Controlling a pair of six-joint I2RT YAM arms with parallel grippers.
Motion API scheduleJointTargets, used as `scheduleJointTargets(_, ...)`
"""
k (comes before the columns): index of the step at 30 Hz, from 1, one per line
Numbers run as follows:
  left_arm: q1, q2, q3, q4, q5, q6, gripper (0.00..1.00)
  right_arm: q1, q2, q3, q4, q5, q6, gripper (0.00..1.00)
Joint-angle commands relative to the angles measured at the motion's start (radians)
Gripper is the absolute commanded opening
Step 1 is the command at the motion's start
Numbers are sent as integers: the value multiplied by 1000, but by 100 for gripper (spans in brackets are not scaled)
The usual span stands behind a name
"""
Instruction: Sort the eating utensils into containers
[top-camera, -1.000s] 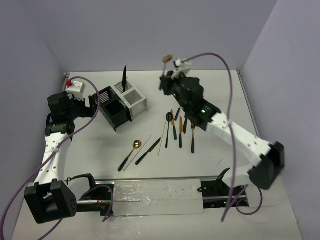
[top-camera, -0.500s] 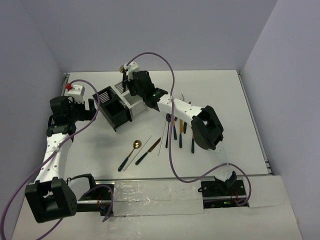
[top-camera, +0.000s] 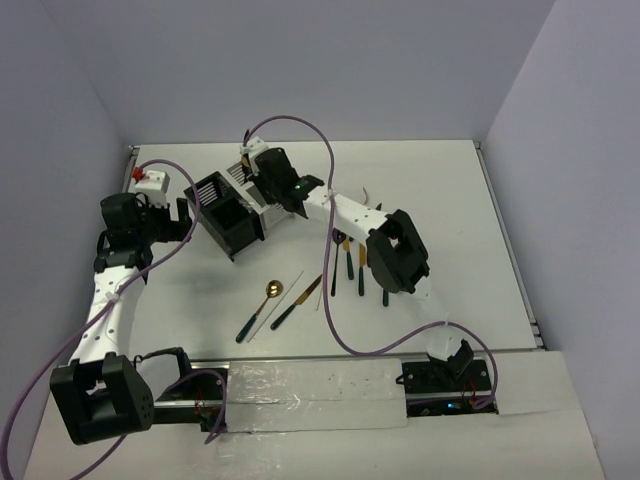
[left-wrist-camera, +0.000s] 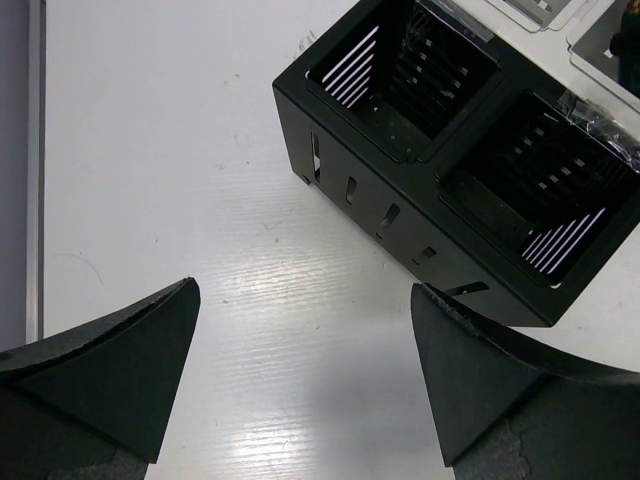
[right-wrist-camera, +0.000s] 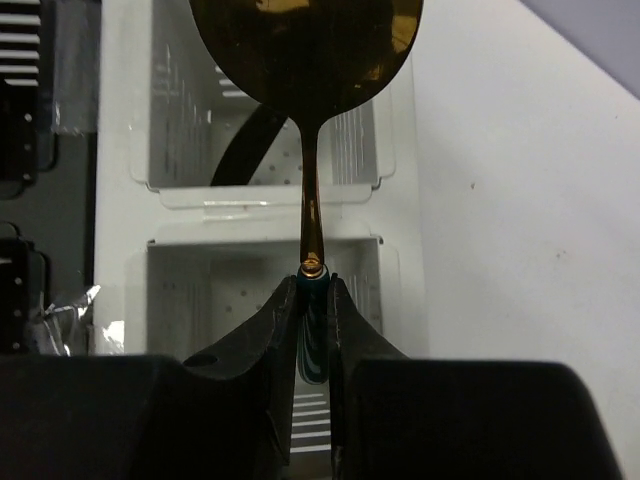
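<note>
My right gripper is shut on the green handle of a gold spoon, head up, held over the white caddy. In the top view that gripper hangs above the white caddy. A black utensil stands in the caddy's far compartment. The black caddy joins it on the left and looks empty in the left wrist view. My left gripper is open and empty, just left of the black caddy. Loose utensils lie on the table: a gold spoon, a knife, thin chopsticks.
Several more dark-handled utensils lie in a row under my right arm's forearm, partly hidden by it. A purple cable loops over the table. A metal rail runs along the near edge.
My right arm has swung left from above the table's middle to the white caddy, carrying the gold spoon, and lowered slightly. The left arm has barely moved.
</note>
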Motion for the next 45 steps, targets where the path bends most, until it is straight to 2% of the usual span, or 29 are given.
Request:
scheduleJointTargets(1, 7, -12, 0, 49, -4, 8, 97, -6, -24, -15, -42, 18, 4, 3)
scheduleJointTargets(5, 7, -7, 3, 46, 3, 5, 97, -8, -84, -89, -21, 1, 28, 10)
scheduleJointTargets(9, 7, -4, 6, 42, 4, 7, 97, -8, -130, -133, -7, -33, 50, 22)
scheduleJointTargets(10, 7, -6, 6, 39, 4, 7, 97, -8, -142, -133, -10, -44, 58, 29)
scheduleJointTargets(11, 7, -6, 6, 37, 6, 7, 97, -8, -148, -132, -16, -48, 62, 31)
scheduleJointTargets(17, 7, -12, 9, 34, 4, 10, 97, -11, -219, -135, -19, -59, 126, 38)
scheduleJointTargets(23, 7, -21, 11, 29, 6, 10, 97, -34, -357, -179, -30, -67, 222, 39)
scheduleJointTargets(27, 7, -27, 8, 28, 9, 14, 97, -52, -557, -338, -76, -13, 288, 44)
scheduleJointTargets(29, 8, -29, 6, 28, 12, 16, 97, -84, -620, -401, -164, -2, 350, 45)
scheduleJointTargets(32, 8, -32, 6, 19, 26, 22, 97, -168, -746, -573, -272, -30, 441, 45)
scheduleJointTargets(36, 8, -39, 9, 8, 42, 28, 97, -277, -895, -886, -369, -73, 521, 46)
scheduleJointTargets(40, 7, -44, 14, 2, 64, 27, 97, -313, -944, -1067, -439, -47, 555, 57)
scheduleJointTargets(45, 7, -46, 16, -3, 73, 25, 97, -371, -929, -1205, -429, -62, 564, 57)
